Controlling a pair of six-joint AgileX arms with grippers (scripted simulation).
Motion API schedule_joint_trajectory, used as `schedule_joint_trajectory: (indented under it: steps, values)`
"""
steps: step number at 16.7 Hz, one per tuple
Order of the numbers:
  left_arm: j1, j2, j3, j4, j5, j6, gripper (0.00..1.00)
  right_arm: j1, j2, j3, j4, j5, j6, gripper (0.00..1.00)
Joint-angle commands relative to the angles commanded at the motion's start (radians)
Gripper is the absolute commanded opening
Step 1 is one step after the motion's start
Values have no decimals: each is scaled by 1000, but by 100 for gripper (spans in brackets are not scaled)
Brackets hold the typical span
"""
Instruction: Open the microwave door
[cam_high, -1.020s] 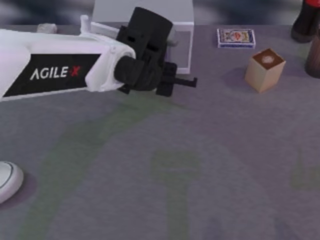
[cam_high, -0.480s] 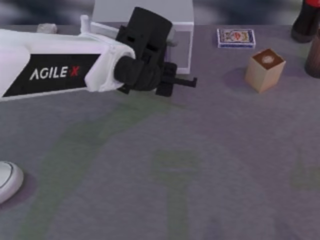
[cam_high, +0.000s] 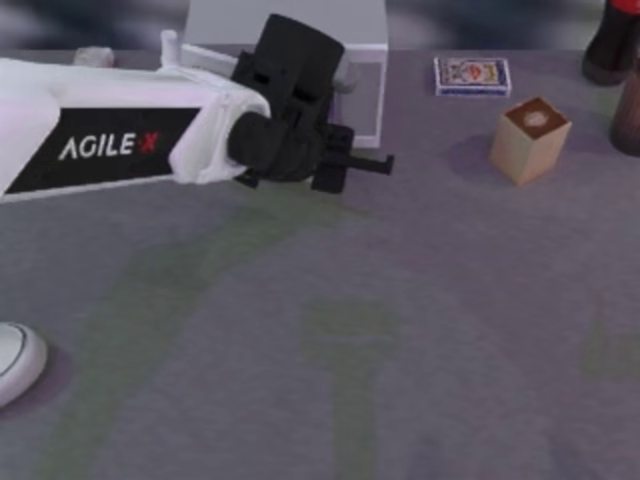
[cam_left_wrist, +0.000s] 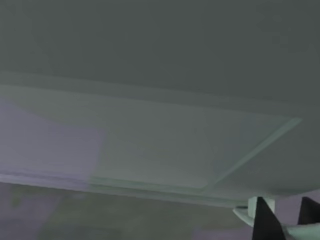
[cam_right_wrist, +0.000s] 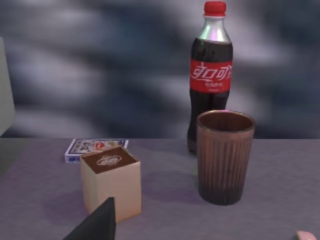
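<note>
The microwave (cam_high: 285, 20) stands at the table's back, left of centre. Its door (cam_high: 200, 55) shows from above as a thin white edge slanting out from the front, slightly ajar. My left arm reaches in from the left, and the left gripper (cam_high: 335, 88) sits at the door's free end. In the left wrist view the grey door panel (cam_left_wrist: 150, 145) fills the picture. There the left gripper (cam_left_wrist: 287, 220) is shut on the slim white handle (cam_left_wrist: 250, 212), one dark fingertip on each side. My right gripper (cam_right_wrist: 100, 225) is out of the top view, parked near the table's right side.
To the right of the microwave lie a playing-card box (cam_high: 472, 76) and a small tan box (cam_high: 530, 138). A cola bottle (cam_high: 612, 40) and a brown ribbed cup (cam_high: 628, 110) stand at the back right corner. A white rounded object (cam_high: 15, 362) lies at the left edge.
</note>
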Motion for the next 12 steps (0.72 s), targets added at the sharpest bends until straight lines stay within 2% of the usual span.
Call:
schedule_joint_trajectory:
  steps: [12]
  values:
    - [19, -40, -61, 28, 56, 66, 0, 0, 0, 0, 0, 0, 0, 100]
